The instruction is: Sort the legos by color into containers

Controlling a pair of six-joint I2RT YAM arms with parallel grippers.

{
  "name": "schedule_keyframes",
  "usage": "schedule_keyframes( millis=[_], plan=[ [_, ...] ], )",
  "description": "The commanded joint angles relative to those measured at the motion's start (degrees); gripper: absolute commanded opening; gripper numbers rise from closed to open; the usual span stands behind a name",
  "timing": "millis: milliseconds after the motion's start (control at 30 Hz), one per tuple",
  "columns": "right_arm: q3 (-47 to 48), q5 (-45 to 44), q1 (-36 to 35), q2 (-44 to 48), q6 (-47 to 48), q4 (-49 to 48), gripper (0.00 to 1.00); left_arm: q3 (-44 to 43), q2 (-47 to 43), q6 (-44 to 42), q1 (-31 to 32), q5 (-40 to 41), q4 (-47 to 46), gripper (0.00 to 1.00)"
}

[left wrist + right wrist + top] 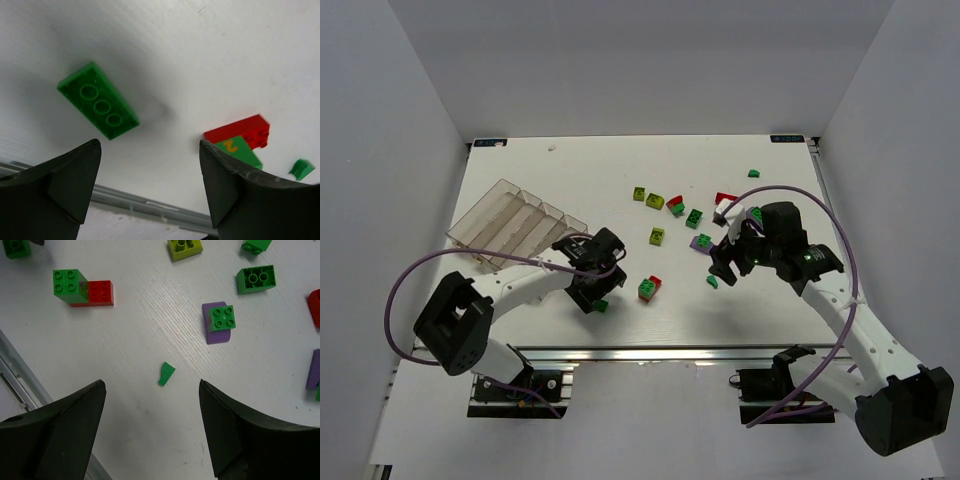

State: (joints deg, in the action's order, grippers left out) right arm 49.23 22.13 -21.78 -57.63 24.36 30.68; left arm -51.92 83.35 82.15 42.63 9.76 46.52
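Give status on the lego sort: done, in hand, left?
Done: nothing; the tray shows nothing inside. In hand: nothing; left claw open by a green brick, right claw open above a small green piece. Left: all bricks, loose on the table.

The tray point(492, 216) sits left on the table point(570, 170) — bricks point(658, 236) lie scattered to its right.

- A white table point(580, 190), its surface faintly ribbed and lightly scuffed, fills the middle of the overhead view.
- An aluminium rail point(650, 352) runs along the table's near edge.
- Plain white walls point(380, 200) enclose the table on the left, back and right.
- Small dark fittings point(485, 143) sit at the two far corners.
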Motion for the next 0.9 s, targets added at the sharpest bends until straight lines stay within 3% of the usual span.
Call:
schedule_keyframes(
  millis=[0,400,633,733,867],
  plan=[
    [-1.0,-1.1,0.0,1.7,-0.5,-2.3,0.80,-2.7,0.6,6.2,0.5,7.4,3.6,0.89],
    [-1.2,-0.9,0.9,1.4,-0.5,-3.4,0.81,1.2,4.0,8.5,0.4,8.3,1.9,0.85],
    [-1.1,-0.3,1.2,1.5,-0.8,-3.4,0.81,0.9,8.8,7.6,-0.2,9.9,1.1,0.75],
    [-1.4,-0.2,1.4,1.7,-0.9,-3.4,0.81,0.9,9.5,7.1,-0.4,10.3,1.1,0.67],
    [-1.9,-0.3,1.9,2.3,-1.0,-3.5,0.80,1.7,9.1,6.9,-0.4,10.2,0.9,0.45]
  ],
)
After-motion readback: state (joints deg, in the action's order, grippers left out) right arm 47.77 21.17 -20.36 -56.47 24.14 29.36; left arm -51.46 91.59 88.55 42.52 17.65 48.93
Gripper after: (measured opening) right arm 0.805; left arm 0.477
